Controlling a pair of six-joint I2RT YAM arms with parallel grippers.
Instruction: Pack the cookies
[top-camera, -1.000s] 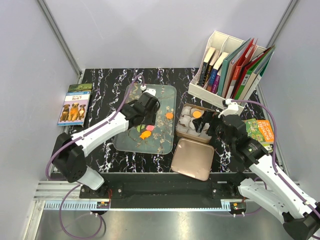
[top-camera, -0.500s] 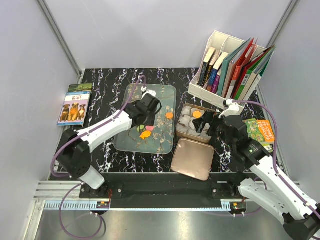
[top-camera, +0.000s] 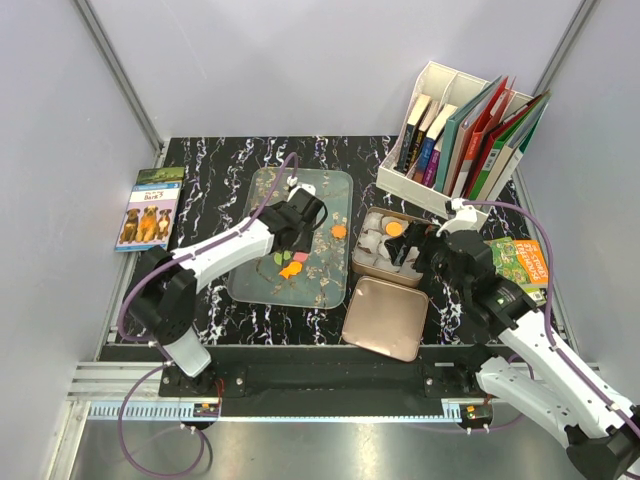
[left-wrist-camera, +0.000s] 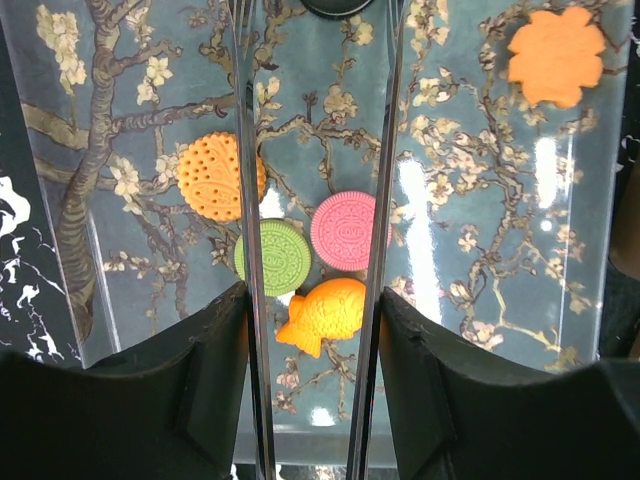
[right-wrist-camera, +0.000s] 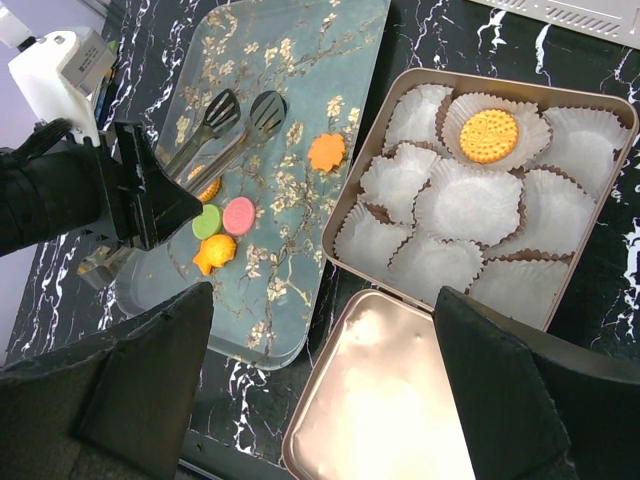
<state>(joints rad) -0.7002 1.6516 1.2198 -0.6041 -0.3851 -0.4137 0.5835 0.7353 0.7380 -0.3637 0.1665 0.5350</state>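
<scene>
Several cookies lie on the floral glass tray (left-wrist-camera: 470, 250): a round orange one (left-wrist-camera: 220, 177), a green one (left-wrist-camera: 273, 257), a pink one (left-wrist-camera: 350, 231), an orange fish (left-wrist-camera: 322, 315) and an orange flower (left-wrist-camera: 556, 56). My left gripper (left-wrist-camera: 313, 300) is shut on metal tongs (left-wrist-camera: 248, 200), whose open arms straddle the pink, green and fish cookies from above. One yellow-orange cookie (right-wrist-camera: 488, 135) sits in a white paper cup in the tin (right-wrist-camera: 345, 205). My right gripper (right-wrist-camera: 322, 300) is open and empty, above the tin.
The tin (top-camera: 358, 262) holds several empty paper cups; its lid (top-camera: 385, 318) lies in front of it. A white book rack (top-camera: 470, 130) stands at the back right. A dog book (top-camera: 150, 208) lies at the left edge and a green book (top-camera: 520, 258) at the right.
My left gripper with the tongs has shifted slightly right and lower over the tray. The right arm has barely moved.
</scene>
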